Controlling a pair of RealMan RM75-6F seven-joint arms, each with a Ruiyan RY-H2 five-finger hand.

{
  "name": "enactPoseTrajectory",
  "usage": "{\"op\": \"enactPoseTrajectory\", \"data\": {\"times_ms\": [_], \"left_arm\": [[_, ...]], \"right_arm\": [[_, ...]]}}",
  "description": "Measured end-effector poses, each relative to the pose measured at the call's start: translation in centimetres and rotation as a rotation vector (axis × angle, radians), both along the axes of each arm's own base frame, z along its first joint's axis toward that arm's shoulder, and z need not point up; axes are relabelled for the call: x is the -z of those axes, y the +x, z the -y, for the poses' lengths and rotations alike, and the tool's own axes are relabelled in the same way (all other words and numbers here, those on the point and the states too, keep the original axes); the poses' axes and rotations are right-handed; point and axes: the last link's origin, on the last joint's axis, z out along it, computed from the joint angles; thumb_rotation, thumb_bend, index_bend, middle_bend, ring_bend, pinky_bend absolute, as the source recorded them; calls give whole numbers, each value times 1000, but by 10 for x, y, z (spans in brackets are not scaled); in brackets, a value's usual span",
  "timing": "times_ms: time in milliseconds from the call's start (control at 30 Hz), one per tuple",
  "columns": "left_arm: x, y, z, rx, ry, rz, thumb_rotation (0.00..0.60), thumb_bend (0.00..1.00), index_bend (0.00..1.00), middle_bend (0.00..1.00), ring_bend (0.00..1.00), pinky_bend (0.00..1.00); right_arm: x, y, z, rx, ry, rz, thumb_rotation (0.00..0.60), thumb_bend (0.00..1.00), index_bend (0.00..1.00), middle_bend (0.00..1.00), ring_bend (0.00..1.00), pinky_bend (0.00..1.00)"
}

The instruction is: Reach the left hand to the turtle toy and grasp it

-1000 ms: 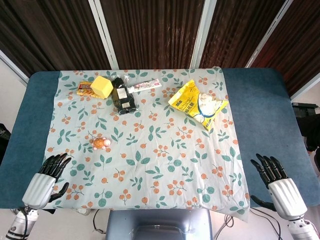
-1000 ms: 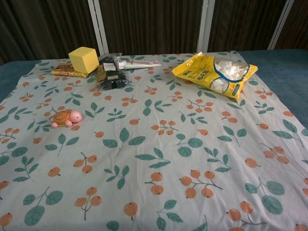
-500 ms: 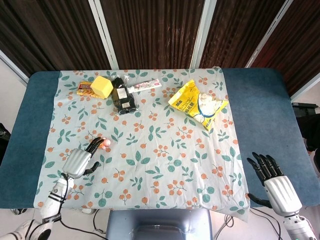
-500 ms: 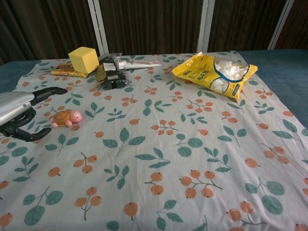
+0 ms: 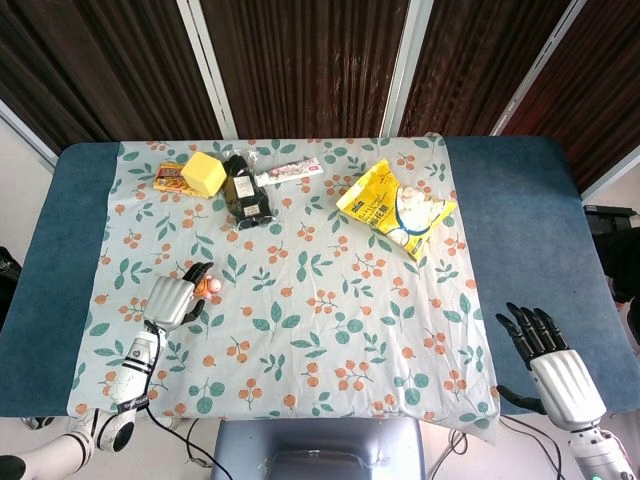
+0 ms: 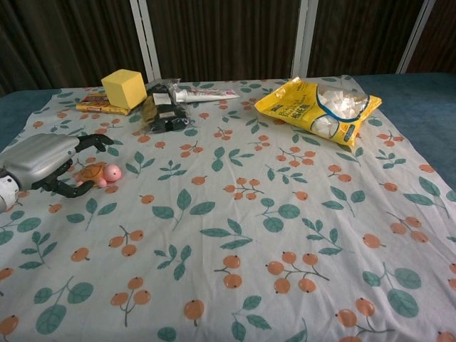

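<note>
On the counter [image 5: 520, 220]: floral cloth [image 5: 300, 300], spread flat, taken as landmark for all entries.
Snack bag [image 5: 396, 208], yellow, on the cloth's far right part.
Left hand [image 5: 172, 298], over the cloth's left part, fingers curved above and around the turtle toy; whether they touch or grip it cannot be told.
Right hand [image 5: 548, 355], off the cloth's near right corner, fingers spread, holding nothing.
Dark packet [image 5: 245, 190], far left of cloth centre.
Yellow cube [image 5: 204, 174], far left corner.
Turtle toy [image 6: 98, 173], pink head showing, under the left hand's fingers.
</note>
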Motion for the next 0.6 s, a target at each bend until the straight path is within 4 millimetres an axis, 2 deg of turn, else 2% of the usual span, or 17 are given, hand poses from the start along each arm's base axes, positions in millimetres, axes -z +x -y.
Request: {"op": "enactPoseTrajectory", "data": {"times_ms": [100,300,600], "left_arm": [[1,-5,-4,-8,10,-24,600,385,178,205,898,1000],[3,-14,-5,-19,16,-70,600,386,289,263,898,1000],[6,-17,-5,-18,10,-69,600,386,328,334,898,1000]], "right_arm": [[0,0,0,-1,0,1,600,128,0,0,0,0],[-2,1,-1,-4,2,11,600,128,0,0,0,0],[0,2,-2,-6,16,12,600,128,0,0,0,0]]}}
